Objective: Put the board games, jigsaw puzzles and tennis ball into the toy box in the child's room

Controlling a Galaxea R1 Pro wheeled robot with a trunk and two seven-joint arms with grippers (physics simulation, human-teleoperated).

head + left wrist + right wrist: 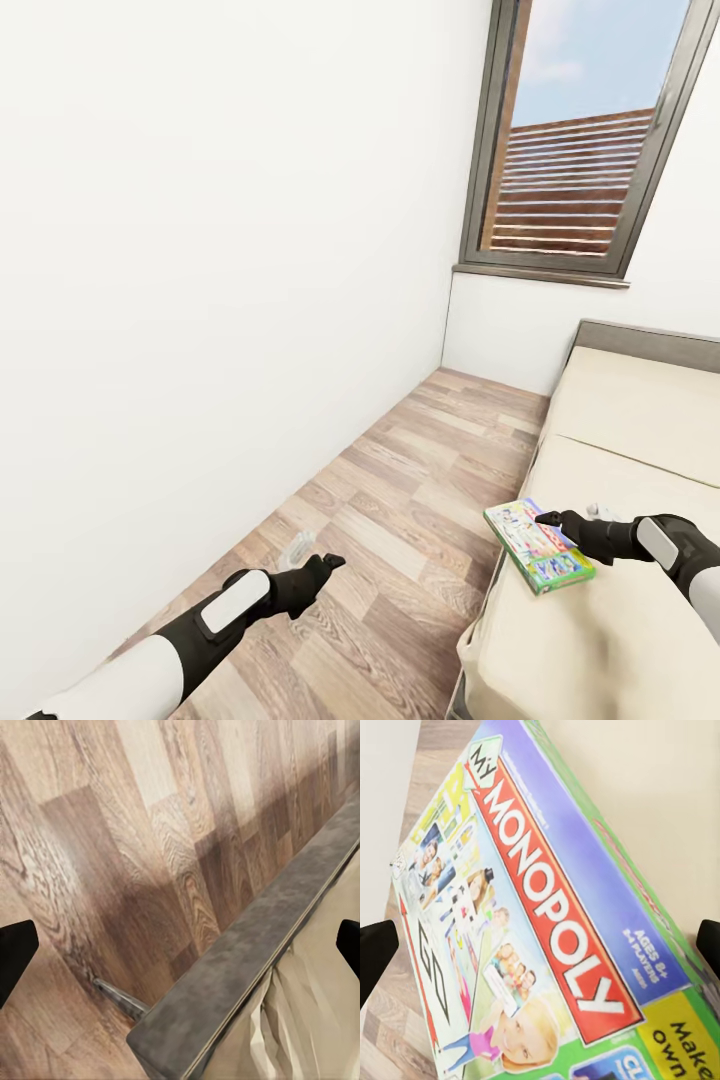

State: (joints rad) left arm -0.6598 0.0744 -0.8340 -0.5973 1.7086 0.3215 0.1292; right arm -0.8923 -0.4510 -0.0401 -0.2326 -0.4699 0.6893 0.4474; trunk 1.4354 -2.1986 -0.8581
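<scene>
While the left gripper [330,563] hangs low over the wood-plank floor [400,540] with its fingers spread wide and nothing between them, the right gripper [550,520] sits right above a "My Monopoly" board game [535,545], fingers apart, not clamped. The box lies flat near the bed [620,600] edge. Further back there's the white wall [220,250] and a window [585,140].

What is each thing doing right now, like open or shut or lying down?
My Monopoly box: lying flat at the bed's edge, lid on.
Bed: covered with a beige sheet.
Window: shut.
Left gripper: open, empty, above the floor.
Right gripper: open, over the box.
</scene>
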